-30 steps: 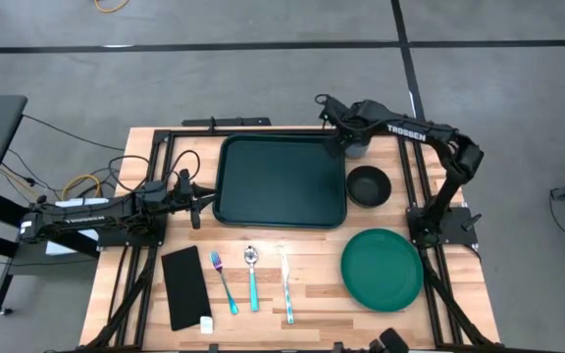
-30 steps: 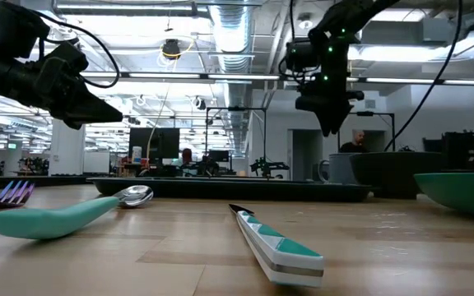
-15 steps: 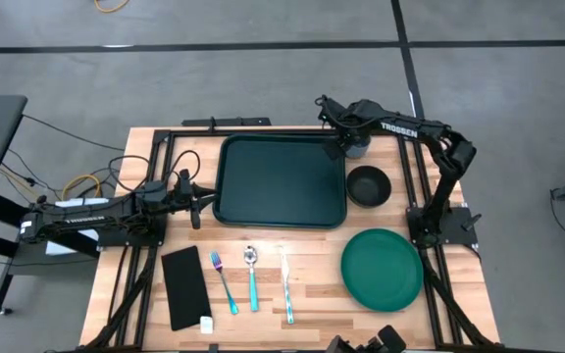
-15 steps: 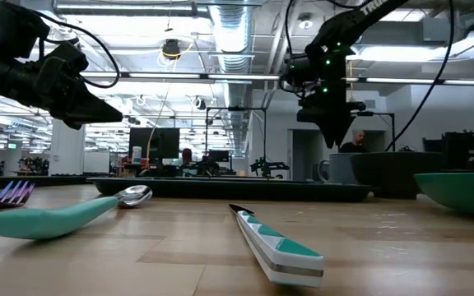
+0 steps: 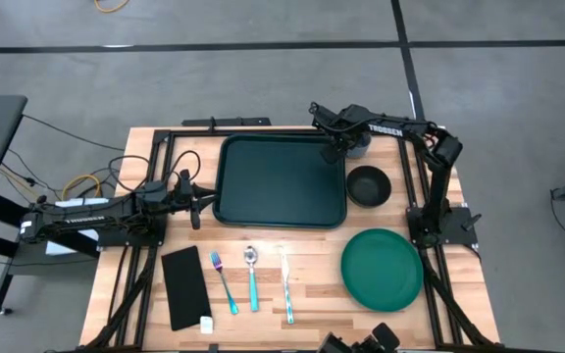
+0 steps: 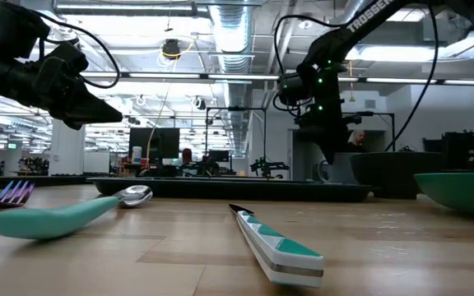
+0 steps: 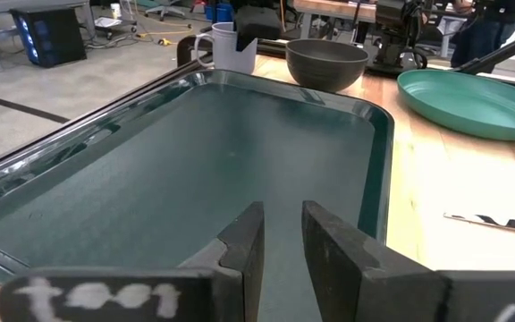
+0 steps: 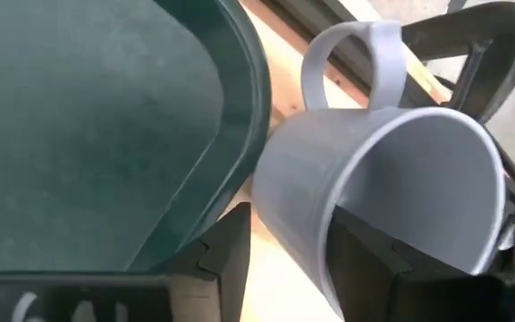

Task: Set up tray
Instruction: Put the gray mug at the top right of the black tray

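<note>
The dark green tray point(image 5: 281, 181) lies flat at the table's middle and also shows in the left wrist view point(image 7: 195, 179). A pale grey mug point(image 5: 359, 147) stands by the tray's far right corner. My right gripper point(image 5: 341, 149) is over the mug, open. In its wrist view point(image 8: 284, 237) one finger is outside the mug's wall point(image 8: 302, 215) and the other is at its mouth. My left gripper point(image 5: 202, 196) hovers at the tray's left edge, fingers a little apart point(image 7: 282, 215), pointing across the tray. My right gripper comes at the mug from above, slanting in from the tray's side. Its fingers point(image 8: 231, 241) stand on either side of the wall opposite the handle point(image 8: 347, 54). I cannot tell whether they touch it. The mug's base is on the table.
A dark bowl point(image 5: 369, 185) sits right of the tray, and a round green plate point(image 5: 382, 269) lies nearer. A flat black rectangle point(image 5: 183, 287), a fork point(image 5: 224, 282), a spoon point(image 5: 252, 277) and a knife point(image 5: 286, 284) lie along the near edge.
My right gripper has come down toward the mug and shifted a little toward the table's left, its arm folding in. The mug, the tray and my left arm have stayed where they were.
</note>
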